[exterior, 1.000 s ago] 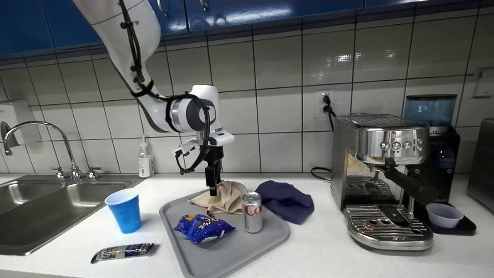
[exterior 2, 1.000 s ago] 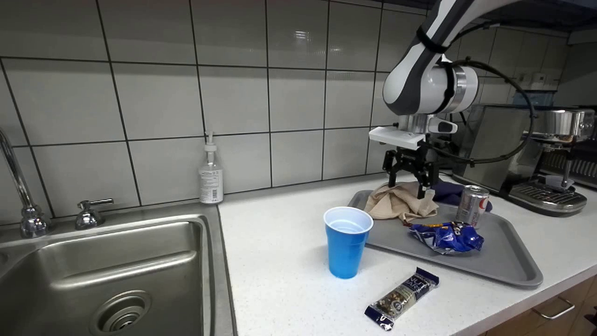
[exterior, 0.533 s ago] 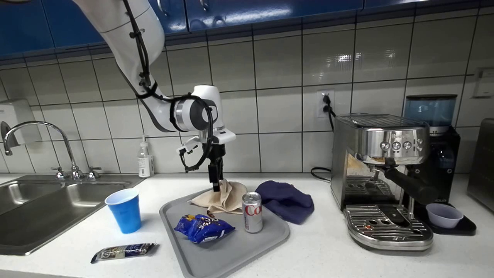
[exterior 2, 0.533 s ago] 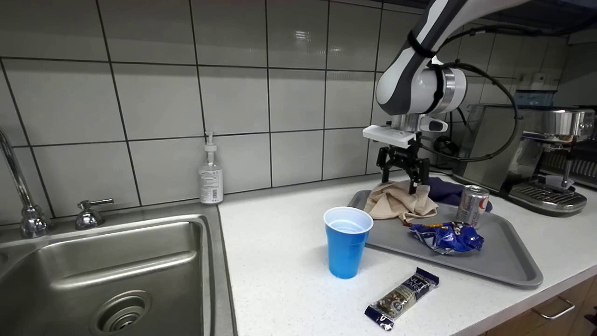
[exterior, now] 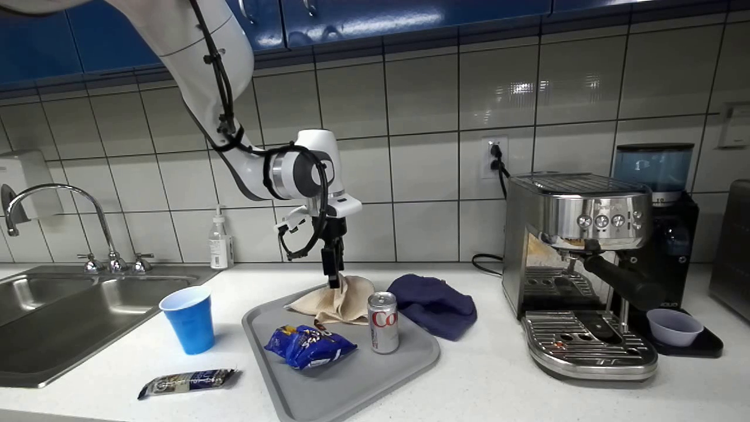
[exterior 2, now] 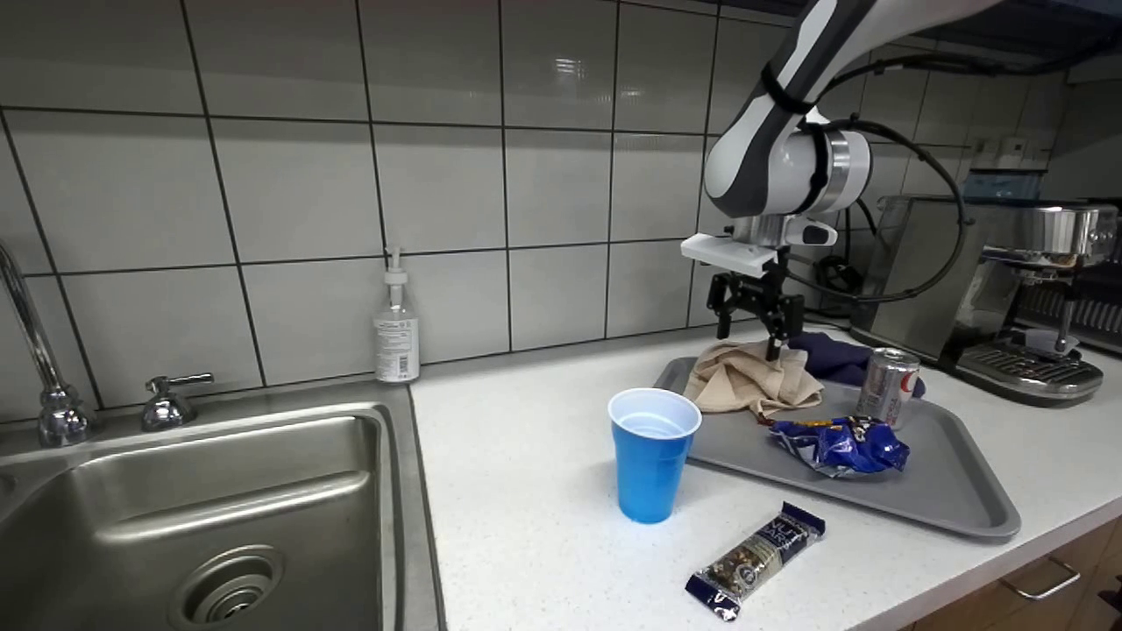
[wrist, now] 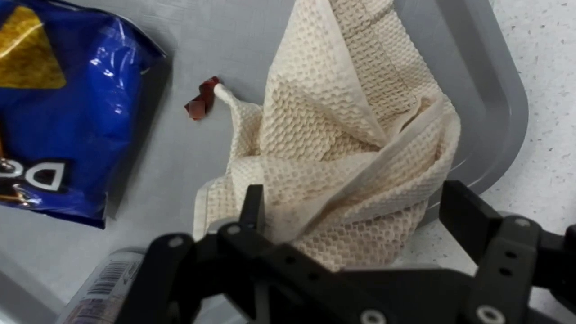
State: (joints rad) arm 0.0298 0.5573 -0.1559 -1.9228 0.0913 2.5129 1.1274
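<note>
One spread claw (wrist: pixel 353 192) over one beige cloth (wrist: pixel 321 121), one can (exterior: pixel 384 328), one blue bag (exterior: pixel 312 347)

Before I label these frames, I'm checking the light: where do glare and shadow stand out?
Wrist view: highlights glint on the blue chip bag, with a shadow beside it on the gray tray; the beige cloth shows no glare. In an exterior view, a bright streak lies on the blue cabinets; shine bands the steel sink, also in an exterior view.
</note>
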